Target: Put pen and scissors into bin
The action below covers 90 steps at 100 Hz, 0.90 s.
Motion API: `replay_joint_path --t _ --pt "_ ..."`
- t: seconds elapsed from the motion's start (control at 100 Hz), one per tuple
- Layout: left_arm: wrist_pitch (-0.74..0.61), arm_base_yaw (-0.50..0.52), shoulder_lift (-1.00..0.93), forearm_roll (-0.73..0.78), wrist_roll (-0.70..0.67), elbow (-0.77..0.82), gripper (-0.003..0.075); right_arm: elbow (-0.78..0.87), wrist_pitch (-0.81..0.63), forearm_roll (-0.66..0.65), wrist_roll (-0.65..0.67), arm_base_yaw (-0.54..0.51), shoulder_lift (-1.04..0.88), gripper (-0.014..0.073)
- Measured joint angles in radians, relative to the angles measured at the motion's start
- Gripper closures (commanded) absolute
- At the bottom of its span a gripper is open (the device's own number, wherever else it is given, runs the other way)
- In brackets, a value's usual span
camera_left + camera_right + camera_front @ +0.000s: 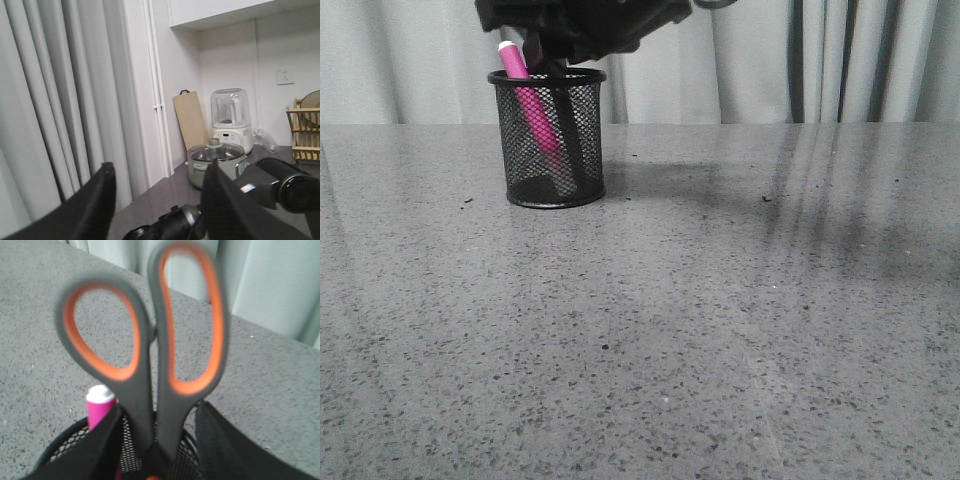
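The bin (525, 165), a black mesh cup, stands on the table left of centre. The pink pen (525, 85) with a white cap leans inside it, its top above the rim; it also shows in the right wrist view (100, 407). The scissors (165, 355) stand blades-down in the bin (70, 445), grey and orange handles up; a dark blade (568, 140) shows through the mesh. My right gripper (160, 412) (560, 45) hovers just above the bin, its fingers astride the scissors' neck with a gap on one side. My left gripper (157, 172) is open and empty, raised and facing the curtain.
Grey speckled table (720, 330) stretches to the front and right of the bin. Grey curtain (840, 60) hangs behind it. The left wrist view shows a pot (216, 157), a blender (231, 117) and a cutting board (190, 120) on a far counter.
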Motion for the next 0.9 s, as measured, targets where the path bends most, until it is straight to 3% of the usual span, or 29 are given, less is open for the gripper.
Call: replay_joint_path --t 0.12,0.23,0.3,0.39,0.55,0.7,0.9 --pt "0.002 0.0 0.0 0.096 -0.056 0.002 0.0741 0.0 0.021 0.004 0.002 0.0 -0.082 0.018" --pt "-0.021 0.002 -0.019 0.171 -0.095 0.049 0.0739 0.0 0.061 0.006 0.002 0.0 -0.192 0.0207" --pt "-0.046 0.01 -0.043 0.22 -0.125 0.104 0.0739 0.005 0.101 0.006 0.002 0.0 -0.27 0.0352" --pt "-0.087 0.036 -0.09 0.277 -0.181 0.194 0.0739 0.048 0.149 0.003 0.002 0.0 -0.393 0.0672" --pt "-0.151 0.105 -0.203 0.33 -0.252 0.414 0.0739 0.242 0.239 -0.005 -0.003 0.0 -0.665 0.0665" --pt "-0.17 0.181 -0.323 0.337 -0.261 0.618 0.0739 0.554 0.28 -0.006 -0.038 0.0 -0.93 0.0666" --pt "-0.171 0.234 -0.433 0.341 -0.265 0.779 0.0739 0.876 0.3 -0.006 -0.057 0.004 -1.245 0.0666"
